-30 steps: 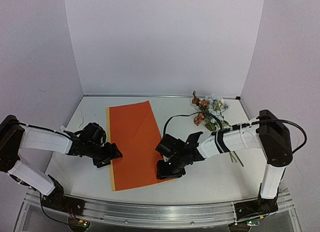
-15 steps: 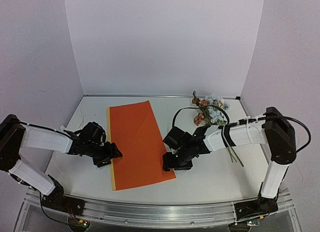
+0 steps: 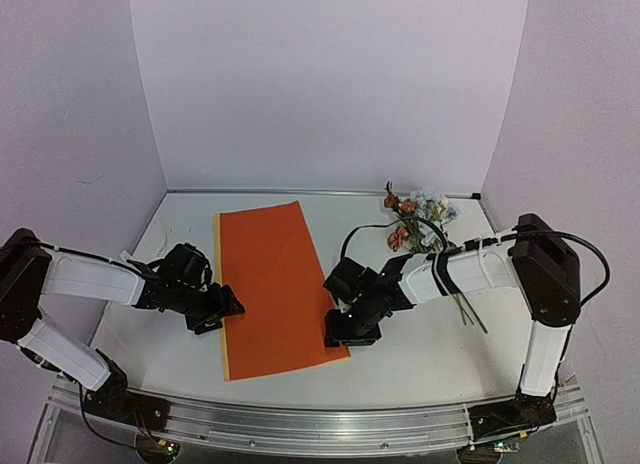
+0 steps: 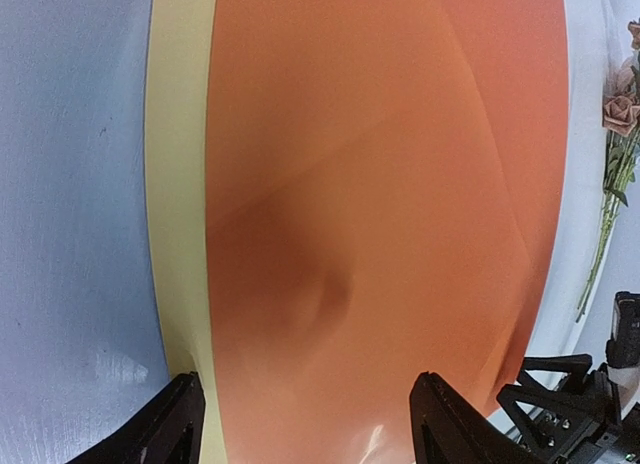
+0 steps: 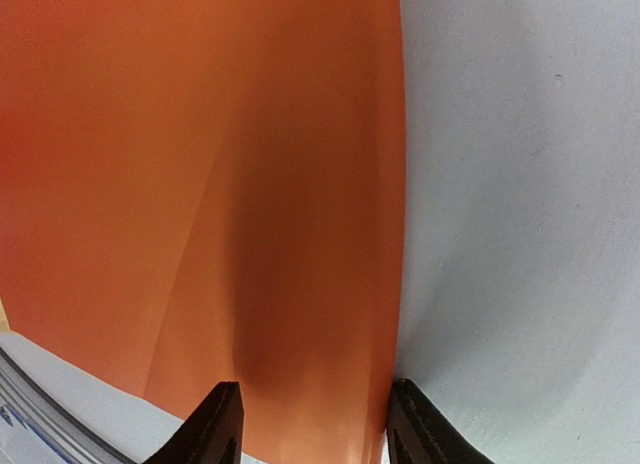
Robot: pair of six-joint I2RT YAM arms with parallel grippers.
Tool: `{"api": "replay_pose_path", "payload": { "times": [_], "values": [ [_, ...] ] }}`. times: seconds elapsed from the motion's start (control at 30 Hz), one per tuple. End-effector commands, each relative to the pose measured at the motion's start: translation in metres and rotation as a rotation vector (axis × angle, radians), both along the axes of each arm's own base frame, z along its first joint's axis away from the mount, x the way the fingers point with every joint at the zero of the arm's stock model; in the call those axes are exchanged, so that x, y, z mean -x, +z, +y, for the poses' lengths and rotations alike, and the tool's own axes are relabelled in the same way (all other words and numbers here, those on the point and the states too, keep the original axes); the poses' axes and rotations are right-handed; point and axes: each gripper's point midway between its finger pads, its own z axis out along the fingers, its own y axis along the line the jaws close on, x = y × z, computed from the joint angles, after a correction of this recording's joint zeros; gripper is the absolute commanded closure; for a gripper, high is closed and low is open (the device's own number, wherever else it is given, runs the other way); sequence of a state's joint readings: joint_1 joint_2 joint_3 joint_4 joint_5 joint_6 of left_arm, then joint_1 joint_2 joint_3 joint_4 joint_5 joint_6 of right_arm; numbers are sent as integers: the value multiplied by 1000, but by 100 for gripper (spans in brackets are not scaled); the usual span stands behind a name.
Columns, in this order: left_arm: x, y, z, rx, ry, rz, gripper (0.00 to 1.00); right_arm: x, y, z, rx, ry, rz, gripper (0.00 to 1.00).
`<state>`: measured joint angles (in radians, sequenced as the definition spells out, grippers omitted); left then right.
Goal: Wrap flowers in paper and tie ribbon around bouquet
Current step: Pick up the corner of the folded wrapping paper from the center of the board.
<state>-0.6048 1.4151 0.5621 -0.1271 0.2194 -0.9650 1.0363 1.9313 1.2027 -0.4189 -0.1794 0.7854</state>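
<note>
The paper [image 3: 270, 279] lies flat on the table, orange face up, with a yellow-tan strip [image 4: 180, 234] along its left edge. My left gripper [image 3: 215, 309] is open low over that left edge, one black finger [image 4: 180, 419] by the strip and the other over the orange. My right gripper [image 3: 348, 332] is open at the paper's lower right edge [image 5: 395, 234], its fingers [image 5: 215, 424] straddling the border of paper and table. The flowers [image 3: 418, 216] lie at the back right, stems towards the right arm. No ribbon shows in any view.
The white table [image 3: 430, 354] is walled by pale panels behind and at both sides. A metal rail [image 3: 320, 424] runs along the near edge. The right arm's black cable [image 3: 365, 229] loops above the table near the flowers.
My right gripper has shifted slightly right and settled lower at the paper's lower right edge. The left gripper and the paper have stayed put.
</note>
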Motion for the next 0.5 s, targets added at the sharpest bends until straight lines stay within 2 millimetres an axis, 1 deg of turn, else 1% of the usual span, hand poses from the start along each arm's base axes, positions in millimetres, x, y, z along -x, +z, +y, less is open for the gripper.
{"api": "replay_pose_path", "payload": {
  "times": [0.0,0.1,0.23,0.3,0.47],
  "values": [
    [-2,2,-6,36,-21,-6,27,0,2,15,-49,-2,37,56],
    [-1,4,-8,65,-22,-2,27,0,7,20,-78,-8,55,63],
    [0,7,-7,112,-13,0,28,-4,14,24,-128,-27,82,68],
    [0,9,-7,133,-9,-1,28,-6,17,25,-159,-40,104,73],
    [-4,22,-1,154,1,-25,29,-11,21,28,-214,-73,139,82]
  ]
}}
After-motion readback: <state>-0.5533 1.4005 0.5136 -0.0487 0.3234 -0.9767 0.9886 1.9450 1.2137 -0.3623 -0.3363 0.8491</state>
